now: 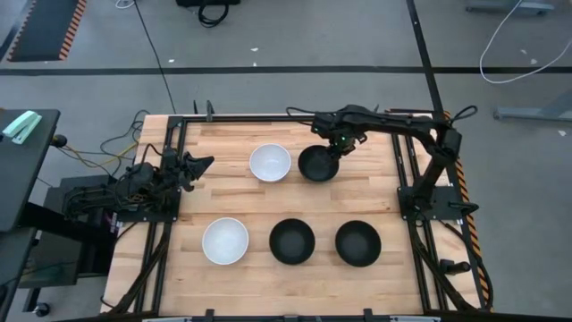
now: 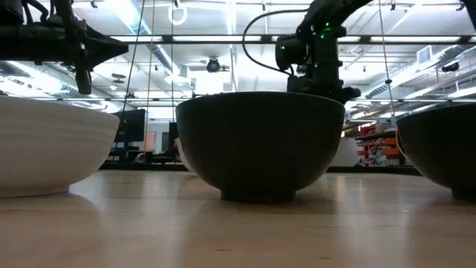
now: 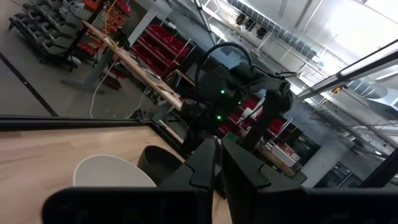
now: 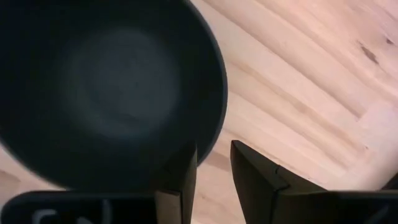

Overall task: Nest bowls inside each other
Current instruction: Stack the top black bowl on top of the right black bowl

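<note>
The bowls were five in all and none was yet nested: in the high view a white bowl point(image 1: 269, 163) and a black bowl point(image 1: 316, 165) sat just beside each other in the far row, while a second white bowl point(image 1: 224, 241), a middle black bowl point(image 1: 292, 241) and a right-hand black bowl point(image 1: 357, 243) stood apart from one another along the near row of the wooden table point(image 1: 375, 201). The right gripper point(image 1: 333, 148) was down at the far black bowl's rim, and its wrist view showed one finger point(image 4: 180, 177) inside the bowl point(image 4: 106, 87) and the other outside, the wall between them with a narrow gap left on the outer side; the fingers had not yet pinched the wall. The left gripper point(image 1: 198, 164) waited at the table's left edge, its fingers brought together with nothing between them. The step in hand looked to be the first pick, taking the far black bowl by its rim. The next move would call for a firm pinch on the thin wall, a lift clear of the table, and a short carry toward the neighbouring white bowl, lowering level so the bowl seated inside instead of catching on the rim.
</note>
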### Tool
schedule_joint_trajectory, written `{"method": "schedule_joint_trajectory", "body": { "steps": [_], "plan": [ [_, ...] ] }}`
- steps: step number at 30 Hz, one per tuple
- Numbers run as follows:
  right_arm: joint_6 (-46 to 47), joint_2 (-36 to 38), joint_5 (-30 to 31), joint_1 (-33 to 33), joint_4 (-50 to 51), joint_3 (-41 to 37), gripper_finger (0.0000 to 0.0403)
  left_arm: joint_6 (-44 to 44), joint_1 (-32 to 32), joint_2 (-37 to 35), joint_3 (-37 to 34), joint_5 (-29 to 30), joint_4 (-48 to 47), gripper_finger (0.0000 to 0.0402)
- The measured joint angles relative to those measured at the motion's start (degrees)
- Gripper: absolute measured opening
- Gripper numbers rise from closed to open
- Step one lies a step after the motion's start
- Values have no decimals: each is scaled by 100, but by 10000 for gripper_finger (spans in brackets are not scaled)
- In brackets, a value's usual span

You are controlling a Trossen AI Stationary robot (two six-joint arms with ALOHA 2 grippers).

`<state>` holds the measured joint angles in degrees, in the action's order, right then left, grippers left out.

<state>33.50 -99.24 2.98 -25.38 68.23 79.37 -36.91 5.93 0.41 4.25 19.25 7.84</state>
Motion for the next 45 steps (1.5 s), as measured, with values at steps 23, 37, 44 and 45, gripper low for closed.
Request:
{"method": "schedule_joint_trajectory", "body": {
  "steps": [23, 37, 44, 45],
  "plan": [
    [-372, -777, -344, -374, -911, -9, 105, -132, 0, -1, 0, 1, -160, 37],
    [-365, -1083, -478, -372, -1212, -7, 103, -149, 0, 2, 0, 0, -256, 35],
    [-370, -1080, -479, -374, -1209, -7, 62, -149, 0, 2, 0, 0, -258, 40],
    [-370, -1080, -486, -374, -1210, -7, 51, -146, 0, 2, 0, 0, -258, 40]
  ]
}}
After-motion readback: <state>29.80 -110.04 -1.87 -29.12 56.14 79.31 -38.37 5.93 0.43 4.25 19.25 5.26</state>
